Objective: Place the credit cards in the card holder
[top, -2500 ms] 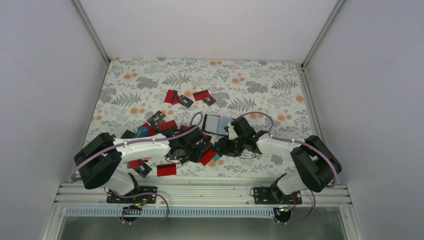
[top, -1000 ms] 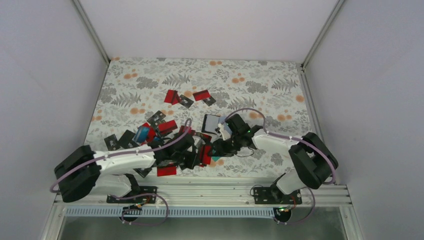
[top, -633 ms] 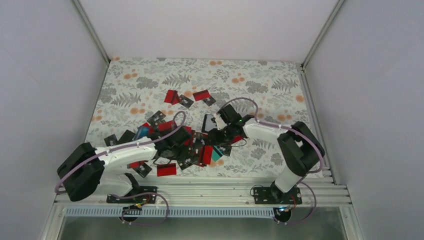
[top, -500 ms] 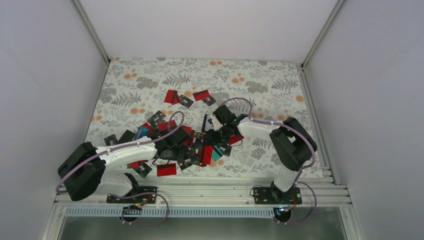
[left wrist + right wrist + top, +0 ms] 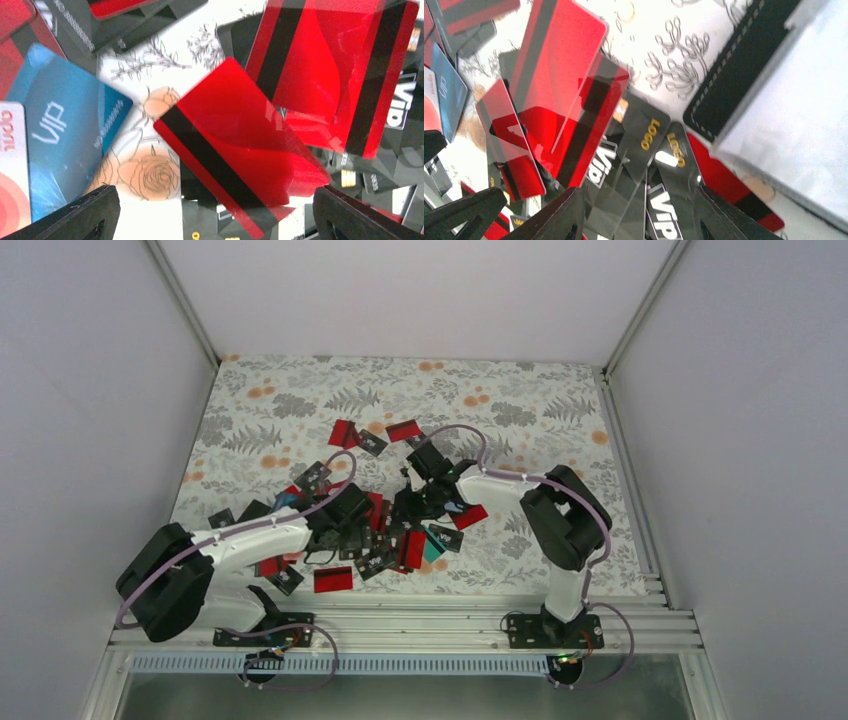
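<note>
Red, black and a few blue credit cards (image 5: 333, 580) are heaped on the near half of the floral surface (image 5: 520, 410), with a small cluster apart at 12 o'clock of the heap.

Both wrists are over the heap. The left one is at 9 o'clock of the right, and they are near each other.

Left fingers (image 5: 75, 215): spread wide, holding nothing. A red striped card (image 5: 235, 150) lies flat under the gap, with a blue VIP card (image 5: 65, 130) at 9 o'clock of it.

Right fingers (image 5: 719, 220): roughly half apart, nothing clamped between them. Black VIP cards (image 5: 659, 210) lie under the gap.

Card holder (image 5: 729, 70): at 2 o'clock of the right fingers in the right wrist view. Its black stitched edge is visible, and a pale face beside it is blurred close to the lens. Can't tell if it lies flat or tilted. Can't pick it out from the top view.
</note>
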Tool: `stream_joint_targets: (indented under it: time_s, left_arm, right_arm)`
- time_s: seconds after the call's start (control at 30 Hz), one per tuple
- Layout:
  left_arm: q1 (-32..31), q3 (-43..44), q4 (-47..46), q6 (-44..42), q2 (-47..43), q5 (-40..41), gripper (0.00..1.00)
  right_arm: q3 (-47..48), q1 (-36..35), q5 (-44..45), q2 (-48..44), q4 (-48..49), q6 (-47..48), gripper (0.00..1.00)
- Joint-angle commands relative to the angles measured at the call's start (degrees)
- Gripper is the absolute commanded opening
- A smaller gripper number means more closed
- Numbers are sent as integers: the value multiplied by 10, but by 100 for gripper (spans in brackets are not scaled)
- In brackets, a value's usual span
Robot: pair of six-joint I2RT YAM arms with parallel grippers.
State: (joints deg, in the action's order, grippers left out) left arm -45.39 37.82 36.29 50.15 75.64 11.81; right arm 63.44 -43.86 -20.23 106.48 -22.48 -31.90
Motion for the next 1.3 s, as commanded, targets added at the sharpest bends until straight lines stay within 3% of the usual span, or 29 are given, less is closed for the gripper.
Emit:
stream_joint_targets:
  time_s: [0.0,0.17,0.37,0.53,0.83,1.03,1.17,1.27]
  left_arm:
    - [28,8,-51,-37,7,14,94]
    - [78,3,-108,-89,47,-28,85]
    - [103,-38,-196,-113,103,-135,76]
    - [104,-83,-240,-109,87,-192,72]
    - [103,-170,-326,-72,20,-279,69]
    - [102,-195,-386,-68,4,-333,65]
    - [102,-202,-373,-85,-33,-348,62]
    - [100,-203,-348,-104,-67,-358,51]
  right_arm:
    - [28,-4,21,32,-4,-14,57]
    - [44,-4,-14,66,7,-41,58]
    - [39,-9,-138,86,67,-82,58]
    - [35,-10,-233,93,126,-113,56]
    - [54,-9,-311,87,201,-160,50]
    - [70,-13,-291,76,164,-142,49]
    - [63,-15,-200,32,75,-97,49]
    - [34,-15,-142,-17,33,-81,48]
